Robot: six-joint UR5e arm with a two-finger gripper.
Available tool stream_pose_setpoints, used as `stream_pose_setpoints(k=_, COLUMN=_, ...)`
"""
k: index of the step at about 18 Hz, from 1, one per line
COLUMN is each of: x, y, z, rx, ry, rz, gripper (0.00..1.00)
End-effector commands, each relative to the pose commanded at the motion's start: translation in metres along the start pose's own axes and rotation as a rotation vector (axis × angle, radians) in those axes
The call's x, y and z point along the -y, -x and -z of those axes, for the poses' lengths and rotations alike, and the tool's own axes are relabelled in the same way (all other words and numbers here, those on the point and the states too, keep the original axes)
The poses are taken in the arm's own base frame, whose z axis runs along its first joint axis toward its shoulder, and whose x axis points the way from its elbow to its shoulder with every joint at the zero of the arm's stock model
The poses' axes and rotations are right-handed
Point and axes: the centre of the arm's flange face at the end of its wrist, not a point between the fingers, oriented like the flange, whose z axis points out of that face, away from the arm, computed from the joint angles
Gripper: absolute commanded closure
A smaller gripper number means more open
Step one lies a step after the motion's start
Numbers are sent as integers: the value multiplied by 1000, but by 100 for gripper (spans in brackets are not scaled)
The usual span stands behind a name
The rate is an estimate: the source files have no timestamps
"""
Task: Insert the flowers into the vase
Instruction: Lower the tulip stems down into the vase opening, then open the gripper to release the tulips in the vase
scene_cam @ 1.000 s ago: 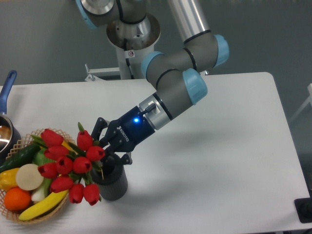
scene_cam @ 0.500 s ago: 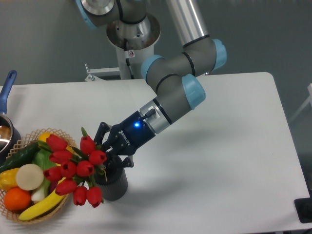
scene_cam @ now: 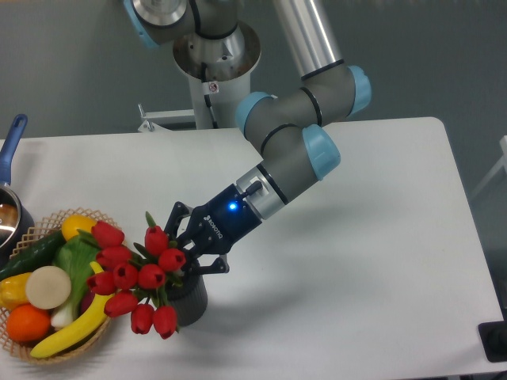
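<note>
The flowers (scene_cam: 133,274), a bunch of red tulips with green leaves, hang tilted to the left, with their heads over the left side of the vase (scene_cam: 192,302). The vase is a short dark ribbed cylinder near the table's front edge, partly hidden by the tulips and the gripper. My gripper (scene_cam: 190,244) sits just above the vase's mouth and is shut on the stem end of the bunch. The stems' lower ends are hidden, so I cannot tell how far they reach into the vase.
A wicker basket (scene_cam: 36,231) with fruit and vegetables stands at the front left, close to the tulip heads. A blue-handled metal pot (scene_cam: 13,136) is at the left edge. The robot's base (scene_cam: 214,55) stands behind the table. A black object (scene_cam: 494,340) sits at the front right corner.
The gripper and the tulips have moved to the right and a little down. The flower heads have shifted a little towards the vase.
</note>
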Motion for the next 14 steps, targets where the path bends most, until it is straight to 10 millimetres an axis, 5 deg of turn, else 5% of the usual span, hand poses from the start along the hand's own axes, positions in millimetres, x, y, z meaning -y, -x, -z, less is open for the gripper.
stream_pose_setpoints(k=4, x=-17, y=-5, z=2, rx=-1, ry=2, rz=24, gripper=54)
stream_pose_setpoints(k=8, x=-22, y=-4, z=10, rx=12, ry=-1, rz=42, gripper=24)
stream_pose_setpoints(k=14, x=-26, y=-2, z=17, rx=23, ry=-2, rz=55, gripper=9)
